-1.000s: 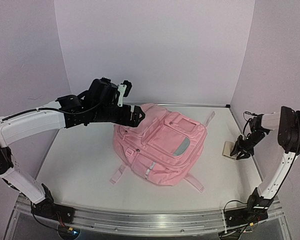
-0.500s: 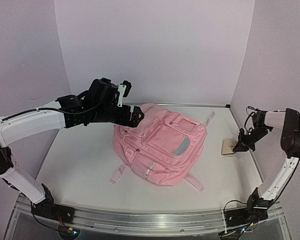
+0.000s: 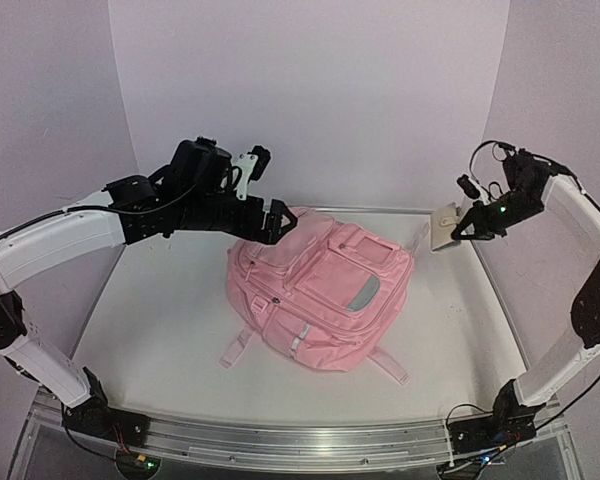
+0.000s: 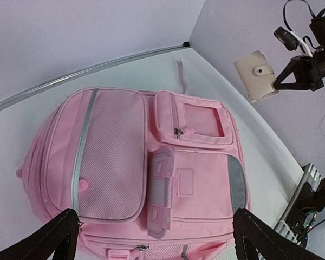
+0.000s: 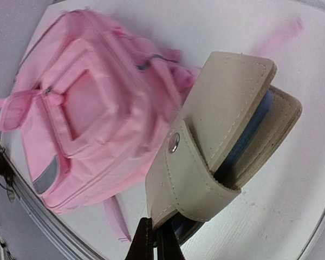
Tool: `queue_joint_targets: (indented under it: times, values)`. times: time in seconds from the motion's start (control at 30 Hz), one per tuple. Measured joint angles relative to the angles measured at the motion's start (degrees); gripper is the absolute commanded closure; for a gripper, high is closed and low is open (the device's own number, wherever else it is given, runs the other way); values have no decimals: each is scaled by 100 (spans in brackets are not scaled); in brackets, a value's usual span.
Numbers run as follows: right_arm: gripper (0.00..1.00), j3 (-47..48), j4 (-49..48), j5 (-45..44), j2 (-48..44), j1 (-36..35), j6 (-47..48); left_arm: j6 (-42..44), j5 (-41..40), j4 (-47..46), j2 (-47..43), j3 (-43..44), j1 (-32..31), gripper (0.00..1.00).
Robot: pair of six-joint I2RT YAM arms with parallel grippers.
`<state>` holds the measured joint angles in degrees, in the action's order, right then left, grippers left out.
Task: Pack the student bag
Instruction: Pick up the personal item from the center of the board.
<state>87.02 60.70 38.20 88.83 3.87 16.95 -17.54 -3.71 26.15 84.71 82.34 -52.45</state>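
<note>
The right gripper (image 3: 462, 228) has come up off the table (image 3: 160, 330) since a second ago. Back then it sat low by the right wall, at the beige wallet (image 3: 444, 226) lying there. Now its fingers are pinched tight on one edge of the wallet, which hangs in the air beyond its tips. The student bag (image 3: 320, 290) lies flat on the table, below that gripper and off to its left, just where it was before. The left gripper (image 3: 272, 222) hovers just above the bag's far end, jaws spread wide with nothing in them. It has edged slightly higher.
</note>
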Motion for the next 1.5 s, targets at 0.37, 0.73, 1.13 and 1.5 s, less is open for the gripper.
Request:
queue_joint_targets:
  times: [0.37,0.73,1.13,1.5]
  values:
    - [100,1235,1285,399,-395,-2103,1322,120,1886,-346,557,293,43,0]
    - [100,1307,1622,824,-430,-3159,1586,-304,3535,-1065,743,296,289,0]
    - [100,1391,1660,983,-427,-3793,1626,-912,4981,-1725,1464,467,289,23]
    - [100,1391,1647,916,-422,-3928,1624,-1427,6164,-2897,1523,451,286,50]
